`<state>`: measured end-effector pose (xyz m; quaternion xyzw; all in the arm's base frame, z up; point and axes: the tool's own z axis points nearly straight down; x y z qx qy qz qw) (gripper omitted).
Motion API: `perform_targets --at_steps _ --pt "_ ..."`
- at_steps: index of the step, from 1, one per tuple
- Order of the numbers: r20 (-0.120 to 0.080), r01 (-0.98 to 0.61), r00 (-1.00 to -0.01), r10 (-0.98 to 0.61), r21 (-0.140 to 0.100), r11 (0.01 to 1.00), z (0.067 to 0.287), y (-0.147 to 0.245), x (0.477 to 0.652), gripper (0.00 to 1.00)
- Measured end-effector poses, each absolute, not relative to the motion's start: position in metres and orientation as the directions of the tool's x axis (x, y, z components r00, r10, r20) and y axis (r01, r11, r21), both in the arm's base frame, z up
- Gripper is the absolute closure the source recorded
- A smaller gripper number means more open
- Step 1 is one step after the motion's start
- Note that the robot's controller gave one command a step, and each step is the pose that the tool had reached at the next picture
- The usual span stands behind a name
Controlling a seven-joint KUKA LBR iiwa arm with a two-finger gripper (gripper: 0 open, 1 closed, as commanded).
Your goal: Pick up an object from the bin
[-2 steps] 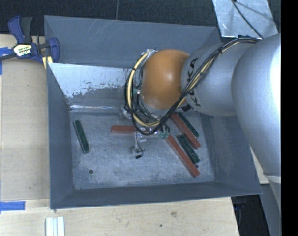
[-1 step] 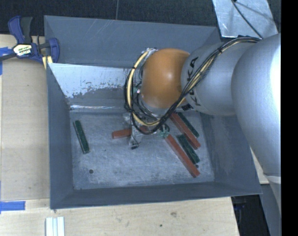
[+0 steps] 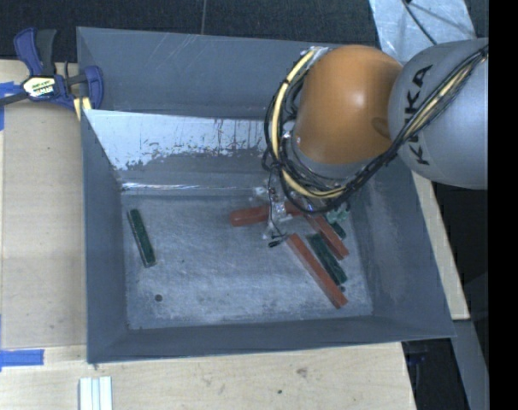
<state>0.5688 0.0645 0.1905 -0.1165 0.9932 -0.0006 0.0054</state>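
My gripper (image 3: 277, 222) hangs low over the right middle of the bin, under the arm's orange dome. It is right at a small heap of thin sticks. A short reddish-brown stick (image 3: 245, 219) pokes out to its left, touching or just under it. A long reddish-brown stick (image 3: 317, 272) runs diagonally from the gripper toward the bin's lower right. A dark green stick (image 3: 328, 262) lies alongside it. Whether any stick is held is hidden.
Another dark green stick (image 3: 141, 237) lies alone near the bin's left wall. A small dark speck (image 3: 159, 297) sits on the floor below it. More stick ends (image 3: 337, 229) show by the right wall, partly under the arm's cables.
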Motion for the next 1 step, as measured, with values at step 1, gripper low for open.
perform_targets --at_steps 1 --pt "-0.013 -0.201 -0.979 -0.201 -0.002 0.98 0.284 0.0654 0.5784 1.0"
